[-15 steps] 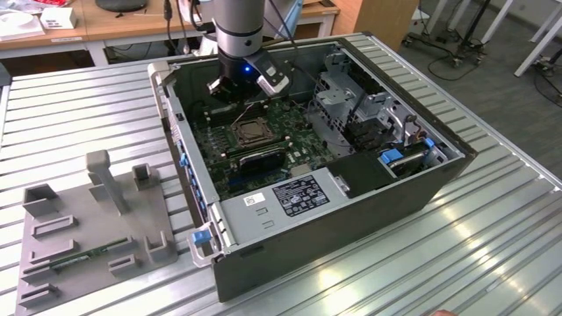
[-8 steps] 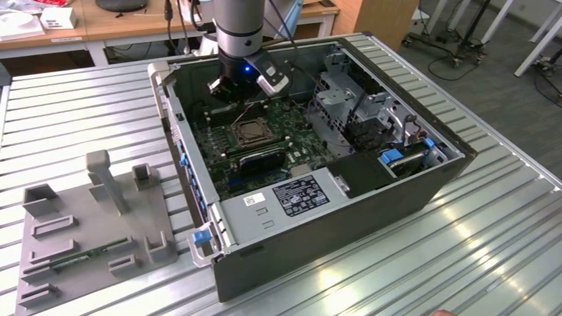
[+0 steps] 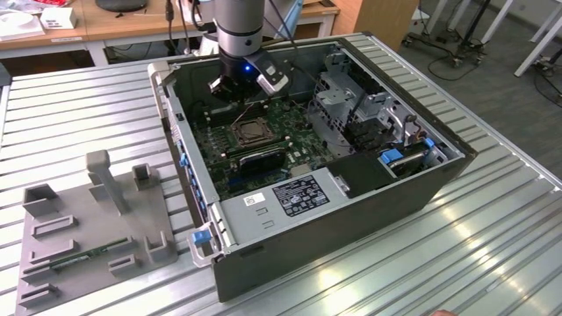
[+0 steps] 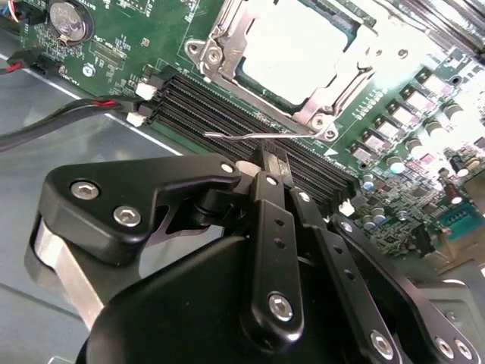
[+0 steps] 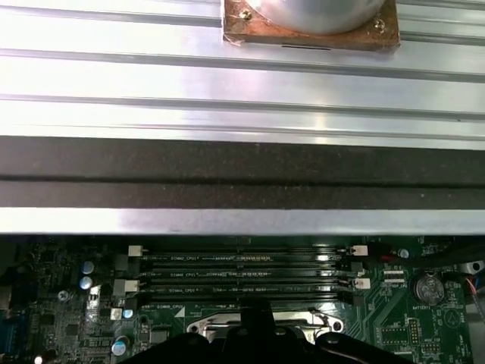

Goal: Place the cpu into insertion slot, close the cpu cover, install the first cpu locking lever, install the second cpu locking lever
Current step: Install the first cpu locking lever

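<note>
Fingers [image 4: 271,205] pressed together, tips at thin wire locking lever [image 4: 235,136] by cpu cover [image 4: 227,57]; springy, prob. slippery, take near hooked end.

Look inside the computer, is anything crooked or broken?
Nothing looks broken. One thin wire lever sticks out loose over the black memory slots, not tucked against the cpu cover. The claw is right beside it.
</note>
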Controlling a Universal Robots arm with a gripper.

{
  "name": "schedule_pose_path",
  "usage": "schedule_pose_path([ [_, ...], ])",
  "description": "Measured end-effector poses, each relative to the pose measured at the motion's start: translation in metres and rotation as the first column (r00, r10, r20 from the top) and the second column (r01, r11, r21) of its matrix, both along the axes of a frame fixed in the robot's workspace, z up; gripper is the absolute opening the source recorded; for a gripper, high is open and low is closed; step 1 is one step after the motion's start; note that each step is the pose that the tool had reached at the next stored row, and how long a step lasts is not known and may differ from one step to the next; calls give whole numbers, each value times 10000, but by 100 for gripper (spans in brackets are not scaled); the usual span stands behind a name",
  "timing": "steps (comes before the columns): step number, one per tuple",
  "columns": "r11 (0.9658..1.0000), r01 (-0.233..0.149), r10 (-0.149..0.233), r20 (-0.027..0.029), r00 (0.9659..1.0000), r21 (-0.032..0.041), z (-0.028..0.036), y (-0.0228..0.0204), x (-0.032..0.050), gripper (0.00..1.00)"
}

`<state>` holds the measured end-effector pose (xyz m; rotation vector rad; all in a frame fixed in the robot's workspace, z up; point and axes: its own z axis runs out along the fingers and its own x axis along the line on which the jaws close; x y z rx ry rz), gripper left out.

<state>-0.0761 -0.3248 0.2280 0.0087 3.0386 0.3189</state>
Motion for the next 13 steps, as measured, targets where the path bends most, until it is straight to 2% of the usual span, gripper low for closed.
schedule_pose_path([
  [7,10000,3,-3,-17,10000,-21,-35,15,38,11],
  [13,10000,1,-1,-17,10000,-22,-38,17,39,11],
])
